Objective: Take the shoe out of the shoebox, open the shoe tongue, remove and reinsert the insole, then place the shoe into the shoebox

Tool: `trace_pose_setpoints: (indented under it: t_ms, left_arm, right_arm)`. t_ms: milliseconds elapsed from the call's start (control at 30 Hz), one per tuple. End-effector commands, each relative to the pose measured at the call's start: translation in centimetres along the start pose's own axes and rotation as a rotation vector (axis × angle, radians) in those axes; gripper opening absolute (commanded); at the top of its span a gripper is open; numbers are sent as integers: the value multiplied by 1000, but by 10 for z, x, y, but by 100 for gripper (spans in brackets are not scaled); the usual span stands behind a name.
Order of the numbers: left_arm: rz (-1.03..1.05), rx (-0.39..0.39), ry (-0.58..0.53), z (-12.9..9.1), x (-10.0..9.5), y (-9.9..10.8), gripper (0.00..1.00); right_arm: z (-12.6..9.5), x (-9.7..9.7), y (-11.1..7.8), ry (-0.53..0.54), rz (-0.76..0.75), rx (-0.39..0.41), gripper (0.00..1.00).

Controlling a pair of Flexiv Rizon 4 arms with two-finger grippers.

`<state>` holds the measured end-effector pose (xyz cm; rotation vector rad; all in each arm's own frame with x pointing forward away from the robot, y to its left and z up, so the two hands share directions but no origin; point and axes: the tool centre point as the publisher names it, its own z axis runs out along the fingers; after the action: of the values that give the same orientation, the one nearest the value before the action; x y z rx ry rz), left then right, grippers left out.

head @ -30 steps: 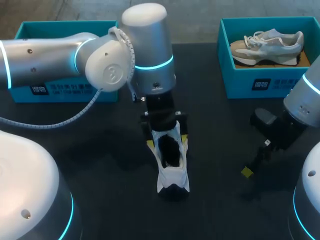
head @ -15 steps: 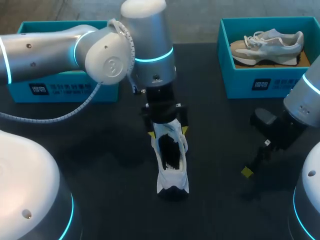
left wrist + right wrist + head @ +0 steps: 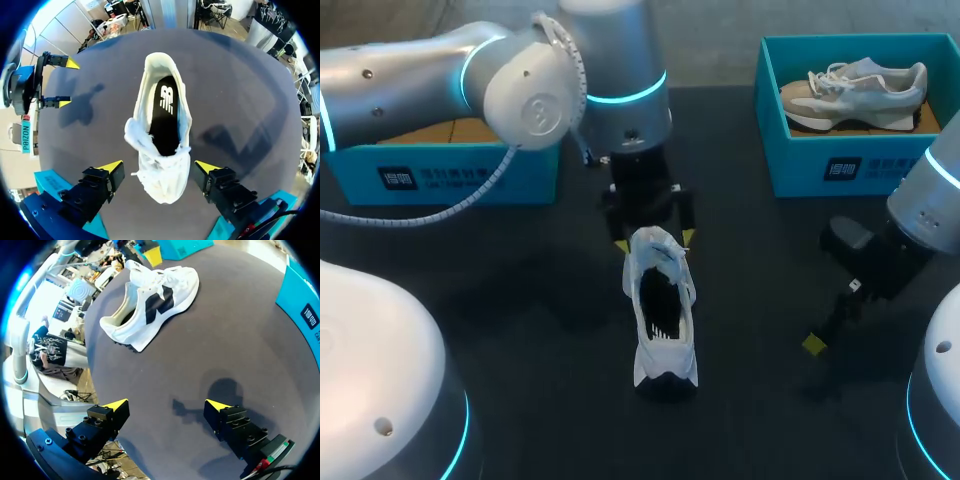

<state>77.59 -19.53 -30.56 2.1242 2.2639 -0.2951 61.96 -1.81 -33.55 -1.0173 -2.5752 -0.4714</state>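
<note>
**Item 1. Shoe** [image 3: 662, 318]. White, standing upright on its sole at the middle of the dark table [image 3: 520, 300], out of any box. The long axis runs near to far. The heel points at the robot and the toe points away, toward the far boxes.

**Item 2. Insole** [image 3: 163, 112]. Black, lying flat inside the shoe. The tongue [image 3: 136, 141] is bunched up and pulled clear of the opening.

**Item 3. Right gripper** [image 3: 167, 405]. Fingers spread, holding nothing. It hangs over bare table well to the right of the shoe.

**Item 4. Left gripper** [image 3: 159, 168]. Fingers spread, one on each side of the toe and clear of both flanks. It grips nothing.

**Item 5. Left shoebox** [image 3: 450, 172]. Teal, at the far edge, partly hidden by the arm. No shoe is seen in it.

**Item 6. Right shoebox** [image 3: 840, 150]. Teal, also at the far edge, holding a second shoe [image 3: 855, 88].

**Status (judged).** Removal from the box looks done, and the tongue appears open. Whether the insole has been out and back cannot be told. Returning the shoe to a box remains.
</note>
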Motion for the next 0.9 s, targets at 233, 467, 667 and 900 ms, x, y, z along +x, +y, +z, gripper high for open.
trace_pose_setpoints:
  t_ms: [233,467,667,900]
  left_arm:
    - [9,-30,-9,-9,0,-2,65]
    - [-2,-80,-7,-24,2,9,63]
    - [-3,-98,-12,-36,2,20,63]
    - [10,-98,-30,-41,0,25,35]
  right_arm:
    - [0,1,0,-4,2,1,100]
    - [0,1,0,-4,2,1,100]
    - [0,1,0,-4,2,1,100]
    - [0,1,0,-4,2,1,100]
